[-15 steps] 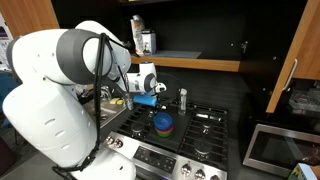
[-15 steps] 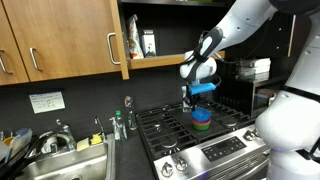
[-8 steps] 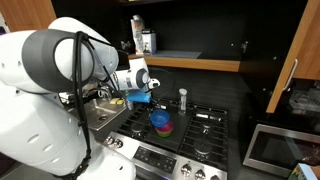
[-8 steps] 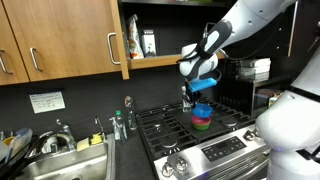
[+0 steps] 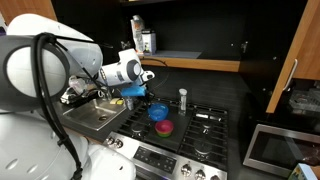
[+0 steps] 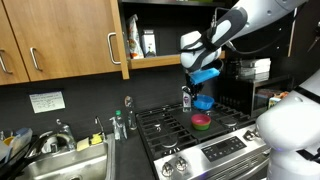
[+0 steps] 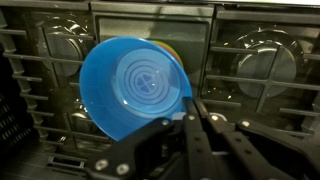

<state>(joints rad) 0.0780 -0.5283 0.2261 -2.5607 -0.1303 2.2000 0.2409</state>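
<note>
The gripper (image 7: pixel 190 102) has its jaws pinched narrow on the rim of a blue bowl (image 7: pixel 134 88), which hangs tilted in the air over the gas stove (image 5: pixel 207 128), just above and apart from the other bowls. In the wrist view the blue bowl's face shows concentric rings around a four-leaf clover design, with the black burner grates (image 7: pixel 255 70) behind it. In an exterior view a pink bowl (image 6: pixel 202 120) sits nested in a green bowl (image 6: pixel 202 127) on the stove, directly under the blue bowl (image 6: pixel 204 102).
</note>
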